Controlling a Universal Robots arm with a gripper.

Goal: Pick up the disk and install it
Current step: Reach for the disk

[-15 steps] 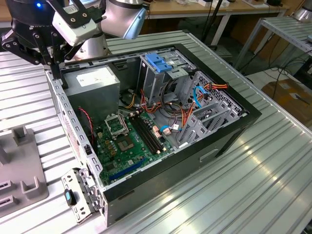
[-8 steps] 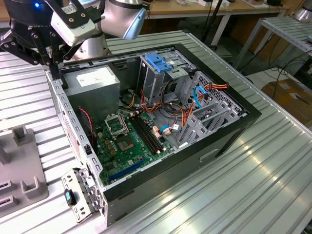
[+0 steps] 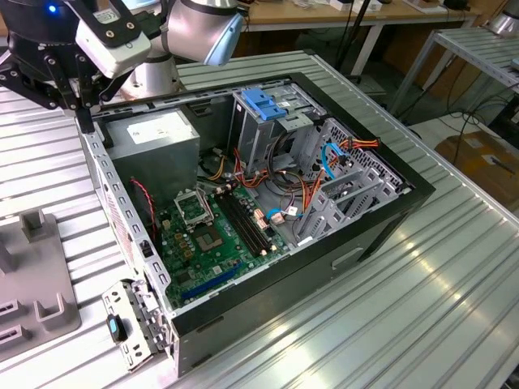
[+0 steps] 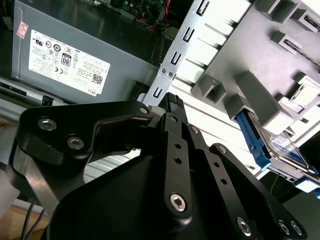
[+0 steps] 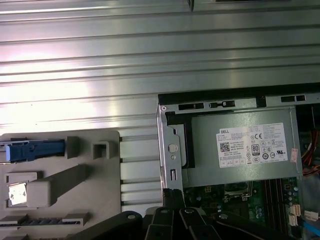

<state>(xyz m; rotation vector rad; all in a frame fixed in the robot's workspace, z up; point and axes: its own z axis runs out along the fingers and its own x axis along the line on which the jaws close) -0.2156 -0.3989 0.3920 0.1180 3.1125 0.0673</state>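
Note:
The disk stands on edge in a slot of the grey holder beside the computer case. In the first wrist view I see its bright blue carrier frame. In the second wrist view the disk shows a silver face with a blue-and-white label behind the blue frame. My gripper hangs over the case's corner by the power supply, between holder and case. It is apart from the disk. In both wrist views the gripper is shut with nothing between its fingers.
The open computer case lies on the ribbed metal table. Inside are a grey power supply, a green motherboard and a metal drive cage topped by a blue plastic piece. Cables run near the cage. The grey holder sits at the exterior view's left.

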